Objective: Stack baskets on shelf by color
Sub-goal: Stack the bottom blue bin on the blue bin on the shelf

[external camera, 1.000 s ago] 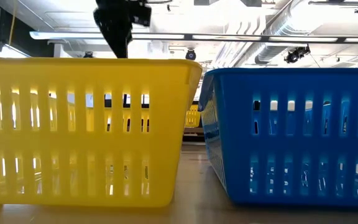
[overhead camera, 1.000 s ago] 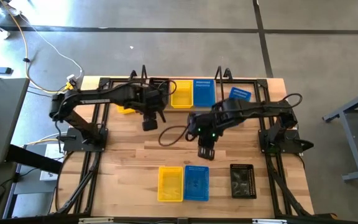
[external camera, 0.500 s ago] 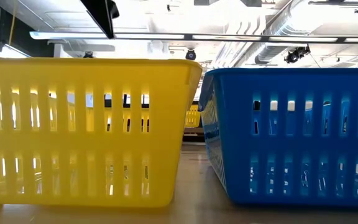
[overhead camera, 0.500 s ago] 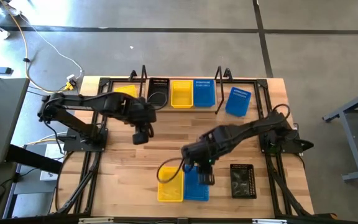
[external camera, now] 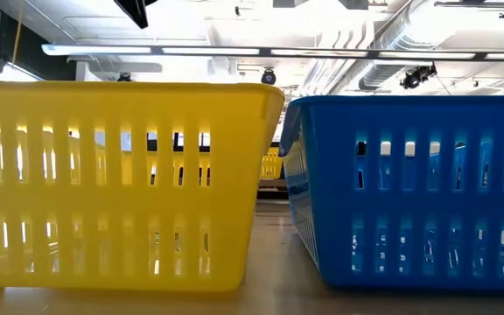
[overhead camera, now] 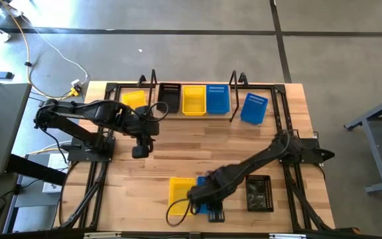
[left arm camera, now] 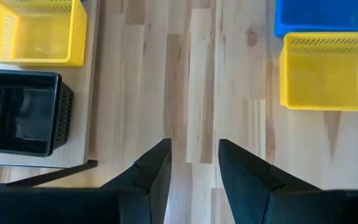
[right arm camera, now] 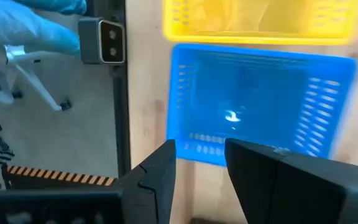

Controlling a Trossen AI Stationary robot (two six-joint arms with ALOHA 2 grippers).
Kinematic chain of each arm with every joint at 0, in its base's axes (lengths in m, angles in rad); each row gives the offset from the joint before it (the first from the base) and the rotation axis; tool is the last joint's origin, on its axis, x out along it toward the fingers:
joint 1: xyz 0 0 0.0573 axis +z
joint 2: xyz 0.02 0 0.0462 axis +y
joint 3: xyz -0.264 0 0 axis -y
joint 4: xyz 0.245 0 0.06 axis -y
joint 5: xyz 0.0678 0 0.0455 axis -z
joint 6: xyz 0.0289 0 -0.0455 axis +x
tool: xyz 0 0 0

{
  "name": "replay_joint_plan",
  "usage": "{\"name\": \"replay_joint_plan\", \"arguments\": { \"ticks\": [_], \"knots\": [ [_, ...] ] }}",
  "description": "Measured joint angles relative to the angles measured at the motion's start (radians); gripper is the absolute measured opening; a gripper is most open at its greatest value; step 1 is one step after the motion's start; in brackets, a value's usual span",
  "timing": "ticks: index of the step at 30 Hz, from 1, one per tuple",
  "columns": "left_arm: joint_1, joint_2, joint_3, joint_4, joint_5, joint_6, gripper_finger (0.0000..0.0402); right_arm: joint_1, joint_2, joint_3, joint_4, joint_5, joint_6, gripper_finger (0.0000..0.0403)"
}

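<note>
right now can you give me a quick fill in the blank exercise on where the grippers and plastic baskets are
1. The right gripper hovers with its fingers open over a ____ perforated plastic basket.
2. The left gripper is open above bare ____ tabletop.
3. The lone black plastic basket at the table's front lies on the robot's ____ side.

Missing words: blue; wooden; right

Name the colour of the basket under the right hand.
Blue basket, clearest in the right wrist view.

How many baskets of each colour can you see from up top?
Yellow baskets: 3
Blue baskets: 3
Black baskets: 2
Total: 8 in view; any nested inside another would not show.
</note>
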Motion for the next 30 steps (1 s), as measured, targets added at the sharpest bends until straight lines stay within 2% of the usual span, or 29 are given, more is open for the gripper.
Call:
{"name": "replay_joint_plan", "arguments": {
  "ticks": [15, 24, 27, 30],
  "knots": [
    [-0.012, -0.007, 0.000, 0.000, 0.000, 0.026, 0.0122, 0.072, 0.146, 0.000, 0.111, -0.029, 0.132, 0.0124],
    [-0.012, -0.007, 0.000, 0.001, 0.001, 0.026, 0.0122, 0.082, 0.211, 0.000, 0.096, -0.001, 0.210, 0.0123],
    [-0.012, -0.007, 0.000, 0.001, 0.001, 0.026, 0.0122, 0.082, 0.222, 0.000, 0.084, 0.014, 0.226, 0.0110],
    [-0.012, -0.007, 0.000, 0.001, 0.001, 0.026, 0.0122, 0.079, 0.221, 0.000, 0.073, 0.014, 0.226, 0.0063]
  ]
}}
